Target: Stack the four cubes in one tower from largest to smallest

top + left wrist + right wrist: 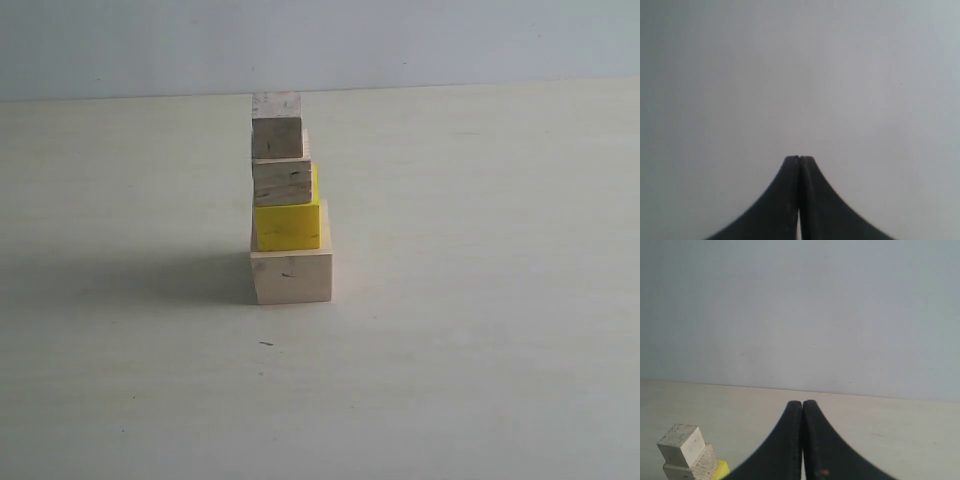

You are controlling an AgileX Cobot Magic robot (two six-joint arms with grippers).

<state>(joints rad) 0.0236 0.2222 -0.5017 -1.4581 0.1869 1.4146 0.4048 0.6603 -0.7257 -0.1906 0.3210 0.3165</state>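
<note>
The tower stands mid-table in the exterior view: a big pale wood cube at the base, a yellow cube on it, a grained wood cube above, and the small pale cube on top. No gripper shows in that view. My left gripper is shut and empty, facing only a plain grey wall. My right gripper is shut and empty too. The tower's upper part shows in the right wrist view: small cube, grained cube, a sliver of yellow cube.
The pale table runs back to a grey wall. A small dark speck lies in front of the tower. The tower casts a shadow to its left.
</note>
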